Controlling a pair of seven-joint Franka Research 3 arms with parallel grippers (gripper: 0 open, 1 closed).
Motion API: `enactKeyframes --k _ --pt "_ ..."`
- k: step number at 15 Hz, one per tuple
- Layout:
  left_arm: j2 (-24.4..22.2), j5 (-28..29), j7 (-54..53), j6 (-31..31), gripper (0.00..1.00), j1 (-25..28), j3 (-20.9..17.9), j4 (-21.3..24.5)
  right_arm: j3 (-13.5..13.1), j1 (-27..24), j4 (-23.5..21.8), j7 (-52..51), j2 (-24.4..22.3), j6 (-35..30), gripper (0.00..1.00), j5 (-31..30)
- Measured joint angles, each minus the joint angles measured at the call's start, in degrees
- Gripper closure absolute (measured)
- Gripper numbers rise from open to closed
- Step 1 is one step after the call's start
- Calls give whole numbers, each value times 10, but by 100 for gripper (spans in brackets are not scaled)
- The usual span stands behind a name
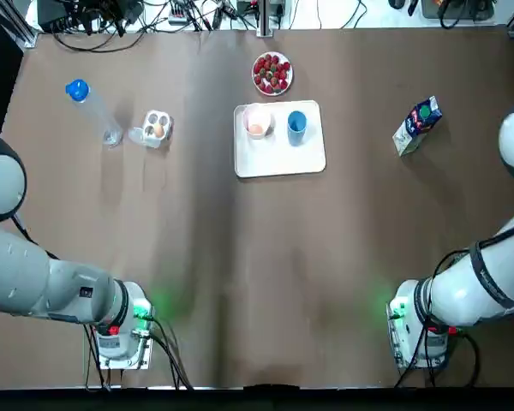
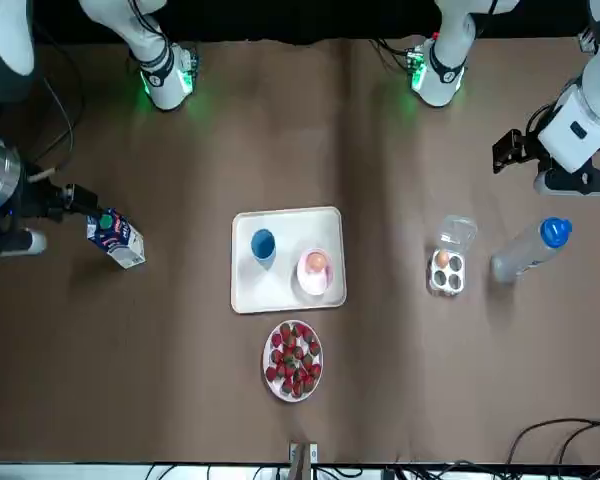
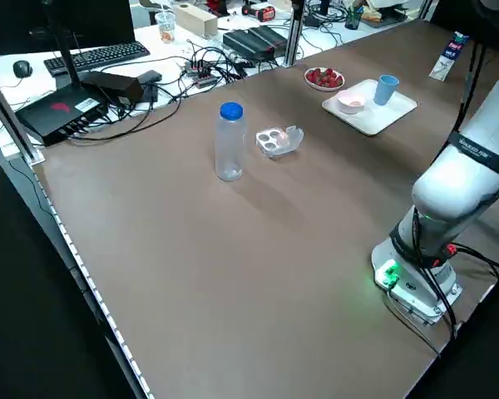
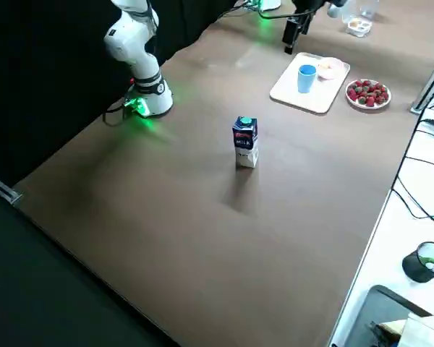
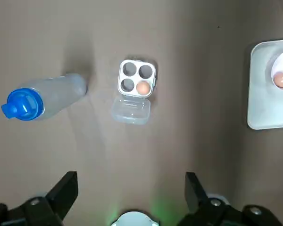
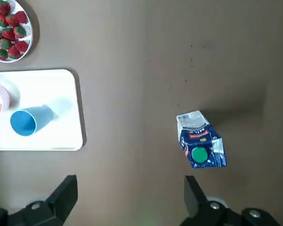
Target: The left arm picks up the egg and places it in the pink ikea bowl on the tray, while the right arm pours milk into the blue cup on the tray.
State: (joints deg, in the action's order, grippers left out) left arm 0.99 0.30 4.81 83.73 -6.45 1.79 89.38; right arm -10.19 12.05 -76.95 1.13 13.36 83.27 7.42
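Left jaws and right jaws both hung spread and empty, high above the table (image 2: 180, 380), each over its own side. An egg (image 2: 316, 262) lay in the pink bowl (image 2: 308, 284) on the tray (image 2: 285, 230), toward the table's far edge, but another still sat in the egg box, so I judged the left arm's half not yet done. The milk carton (image 2: 115, 238) stood upright near the right edge, well apart from the blue cup (image 2: 263, 245). I couldn't see into the cup, but the pouring looked yet to start.

Matt brown surface (image 1: 197, 257) with a smooth white plastic tray (image 1: 279, 163). To the tray's left, a clear glossy plastic egg box (image 1: 156, 128) and bottle (image 1: 96, 113); to its right, a printed paper milk carton (image 1: 417, 126).
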Motion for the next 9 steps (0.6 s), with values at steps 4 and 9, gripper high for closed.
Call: enactKeyframes --k 4,9 --pt "0 0 0 0 0 1 0 -1 3 2 -93 0 -75 27 0 -23" --pt "0 0 0 0 0 3 0 -1 4 3 -116 0 -106 27 0 -35"
